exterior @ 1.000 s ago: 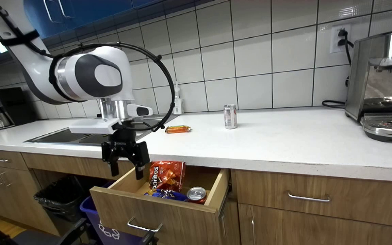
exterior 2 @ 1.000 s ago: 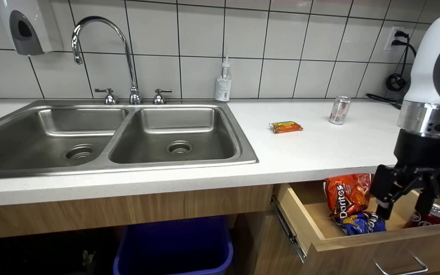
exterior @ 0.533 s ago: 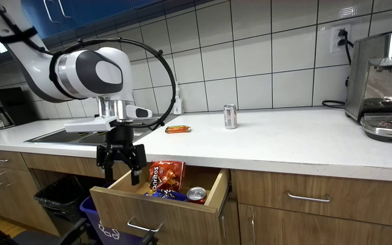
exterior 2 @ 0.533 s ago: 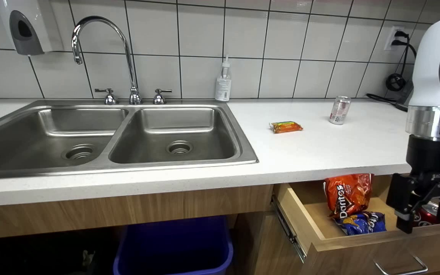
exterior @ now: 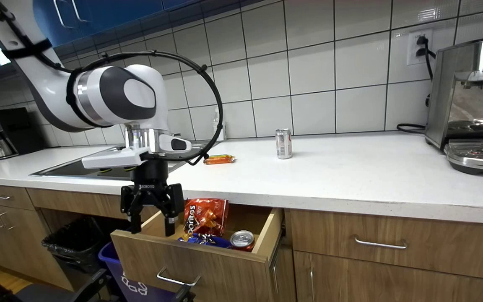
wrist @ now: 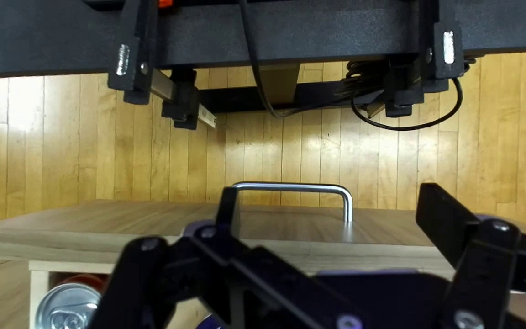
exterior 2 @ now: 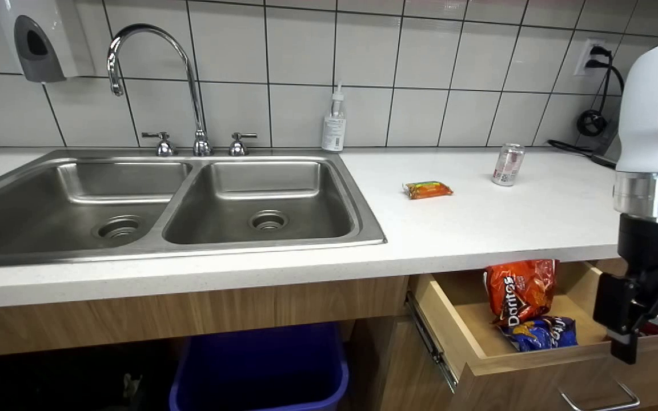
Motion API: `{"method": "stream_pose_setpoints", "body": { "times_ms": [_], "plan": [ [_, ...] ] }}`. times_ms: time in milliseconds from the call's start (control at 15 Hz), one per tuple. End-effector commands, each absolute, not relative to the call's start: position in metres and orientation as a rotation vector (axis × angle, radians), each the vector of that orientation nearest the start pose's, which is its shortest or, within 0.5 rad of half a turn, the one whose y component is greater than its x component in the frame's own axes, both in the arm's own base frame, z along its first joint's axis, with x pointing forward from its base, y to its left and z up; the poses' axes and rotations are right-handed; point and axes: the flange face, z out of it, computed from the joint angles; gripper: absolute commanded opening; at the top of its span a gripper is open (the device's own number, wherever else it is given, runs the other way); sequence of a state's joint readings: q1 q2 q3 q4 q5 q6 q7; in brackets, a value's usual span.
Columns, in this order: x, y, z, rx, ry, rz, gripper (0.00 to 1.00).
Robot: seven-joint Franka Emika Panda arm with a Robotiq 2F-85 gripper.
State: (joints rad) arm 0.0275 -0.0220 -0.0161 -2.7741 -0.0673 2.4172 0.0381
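Below the spread pincer, the handle parallels the drawer front.

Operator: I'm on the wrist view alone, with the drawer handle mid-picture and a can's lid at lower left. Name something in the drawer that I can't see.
Observer: A red chip bag sits in the drawer, farther back than the blue bag.
Operator: Now report one thing standing outside it.
Observer: A silver can stands upright on the counter; it shows in both exterior views.
Operator: Last, tell me what is low down beside the drawer.
Observer: A blue bin, under the counter on the side where the sink is.
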Motion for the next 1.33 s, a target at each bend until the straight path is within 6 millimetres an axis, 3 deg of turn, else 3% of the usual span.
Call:
{"method": "stream_pose_setpoints", "body": {
  "times_ms": [0, 467, 1267],
  "plan": [
    [0.341, -0.004, 0.187, -3.137, -0.075, 0.582, 1.0],
    [0.335, -0.011, 0.162, -3.144, -0.069, 0.637, 1.0],
    [0.337, -0.025, 0.124, -3.189, -0.091, 0.492, 1.0]
  ]
}}
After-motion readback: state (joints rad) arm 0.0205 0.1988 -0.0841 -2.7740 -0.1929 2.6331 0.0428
